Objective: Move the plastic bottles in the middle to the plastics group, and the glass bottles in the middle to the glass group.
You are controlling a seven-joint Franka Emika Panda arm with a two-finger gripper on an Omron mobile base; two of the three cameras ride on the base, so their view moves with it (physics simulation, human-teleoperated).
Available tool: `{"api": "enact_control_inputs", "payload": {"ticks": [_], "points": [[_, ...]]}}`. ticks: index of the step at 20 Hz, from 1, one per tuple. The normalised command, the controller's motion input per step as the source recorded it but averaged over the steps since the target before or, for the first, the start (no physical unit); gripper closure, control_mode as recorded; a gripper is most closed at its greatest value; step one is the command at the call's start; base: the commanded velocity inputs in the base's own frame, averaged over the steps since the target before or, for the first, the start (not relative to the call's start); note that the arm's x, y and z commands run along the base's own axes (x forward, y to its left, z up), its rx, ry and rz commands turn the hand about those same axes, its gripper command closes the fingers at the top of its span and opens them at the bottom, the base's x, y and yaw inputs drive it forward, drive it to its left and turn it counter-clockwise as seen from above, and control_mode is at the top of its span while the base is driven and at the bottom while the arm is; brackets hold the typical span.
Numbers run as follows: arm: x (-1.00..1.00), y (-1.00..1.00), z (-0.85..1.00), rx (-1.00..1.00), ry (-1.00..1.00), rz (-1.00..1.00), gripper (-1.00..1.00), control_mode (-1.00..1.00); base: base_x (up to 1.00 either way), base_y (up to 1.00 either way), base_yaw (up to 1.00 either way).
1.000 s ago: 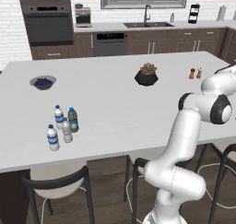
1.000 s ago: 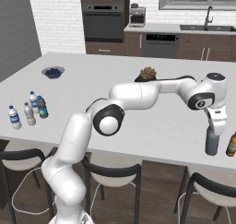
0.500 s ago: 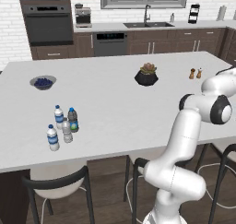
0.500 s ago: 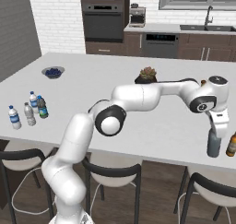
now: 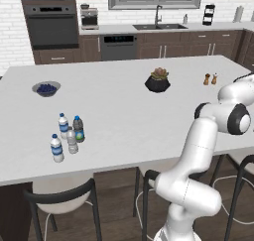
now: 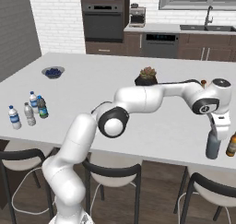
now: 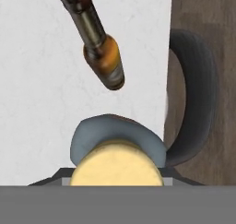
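Note:
My gripper (image 6: 215, 131) is shut on the neck of the grey translucent glass bottle (image 6: 213, 147), holding it upright at the counter's near right edge. In the hand view its grey shoulder (image 7: 92, 138) and yellow cap lie right below the camera, hiding the fingertips. A brown glass bottle (image 6: 231, 145) (image 7: 102, 52) stands just right of it. Far to the left stand two blue-capped water bottles (image 5: 63, 125) (image 5: 57, 148). Close by them are the dark blue-green-labelled bottle (image 5: 78, 129) and the small clear unlabelled bottle (image 5: 72, 141).
A potted plant (image 5: 158, 80) and two small shakers (image 5: 210, 79) stand on the far side of the white counter (image 5: 129, 116). A bowl of blueberries (image 5: 46, 89) sits at the left. Dark stools (image 6: 209, 191) line the near edge, one right under the held bottle.
The gripper and the grey bottle have sunk slightly and shifted a little right, closer to the brown bottle. The bottles on the left have not moved.

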Motion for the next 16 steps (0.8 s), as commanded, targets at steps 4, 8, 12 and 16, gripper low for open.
{"api": "enact_control_inputs", "payload": {"ticks": [4,8,12,16], "points": [[0.00,0.00,-0.29,0.01,0.00,0.00,1.00,-1.00,0.00,0.00,0.00],[0.00,0.00,-0.35,0.00,-0.04,0.00,1.00,-1.00,0.00,0.00,0.00],[0.07,0.00,-0.04,0.00,-0.06,0.00,1.00,-1.00,0.00,0.00,0.00],[0.24,0.00,0.07,0.00,-0.05,0.00,1.00,-1.00,0.00,0.00,0.00]]}}
